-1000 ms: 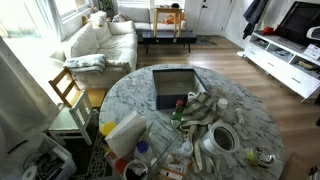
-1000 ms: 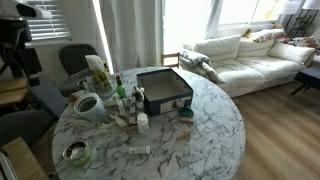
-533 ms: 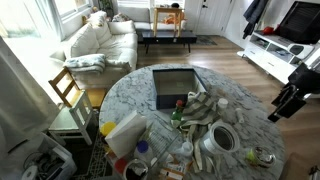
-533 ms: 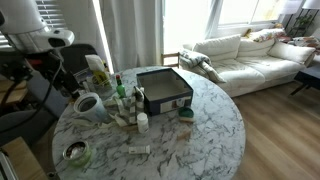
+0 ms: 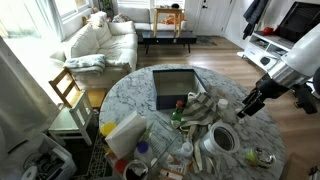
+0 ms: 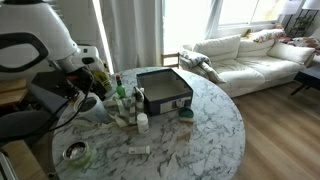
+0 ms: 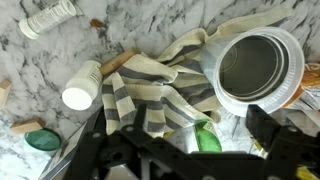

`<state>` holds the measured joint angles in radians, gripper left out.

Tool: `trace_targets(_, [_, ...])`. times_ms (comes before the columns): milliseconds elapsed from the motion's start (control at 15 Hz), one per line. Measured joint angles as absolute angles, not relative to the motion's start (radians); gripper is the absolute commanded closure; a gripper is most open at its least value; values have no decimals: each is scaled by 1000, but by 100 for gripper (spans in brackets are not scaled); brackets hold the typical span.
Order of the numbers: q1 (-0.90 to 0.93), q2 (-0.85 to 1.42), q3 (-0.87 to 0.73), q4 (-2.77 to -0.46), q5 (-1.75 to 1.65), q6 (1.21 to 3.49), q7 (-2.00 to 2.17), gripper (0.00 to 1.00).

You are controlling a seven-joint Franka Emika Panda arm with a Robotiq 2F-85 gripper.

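My claw (image 7: pixel 185 152) hangs over the cluttered side of the round marble bench (image 5: pixel 130 92). Its jaws stand wide apart with nothing between them. In the wrist view the two dark fingers (image 7: pixel 100 150) frame the bottom edge.

Right under the claw lies a striped cloth (image 7: pixel 150 95), crumpled, in grey and cream bands, spread across the middle of that view. A white tub (image 7: pixel 255 68) touches the cloth's edge on one side; it stands upright and open, with its grey inside showing. On the other side a small white bottle (image 7: pixel 82 88) stands upright just beside the cloth. A green cap (image 7: pixel 43 139) rests near the bottle on bare marble. A rolled white tube (image 7: pixel 48 18) lies well apart, toward the top corner. A green thing (image 7: pixel 207 140) peeks out from the cloth close to my fingers; I cannot tell what it is.

In an exterior view the claw (image 5: pixel 246 106) sits out by the bench's rim, above the surface and touching nothing, with the cloth (image 5: pixel 200 110) and the tub (image 5: pixel 222 138) near it. A black tray (image 5: pixel 156 90) stands past the cloth toward the bench's centre. A pale sofa (image 5: pixel 100 40) stands beyond the bench. In an exterior view the arm (image 6: pixel 40 40) fills the corner beside the tray (image 6: pixel 165 103).
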<state>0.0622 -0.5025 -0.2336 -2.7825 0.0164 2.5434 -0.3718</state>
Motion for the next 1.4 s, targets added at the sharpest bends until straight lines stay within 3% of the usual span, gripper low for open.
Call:
trace_targets(933, [90, -426, -264, -2768, 134, 2552, -508, 0])
trace_targets(1200, [115, -385, -265, -2767, 166, 2562, -566, 20])
trace_targets(1267, [118, -373, -265, -2766, 168, 2569, -578, 37])
trace_targets(1400, [119, -351, -265, -2765, 171, 2583, -597, 55])
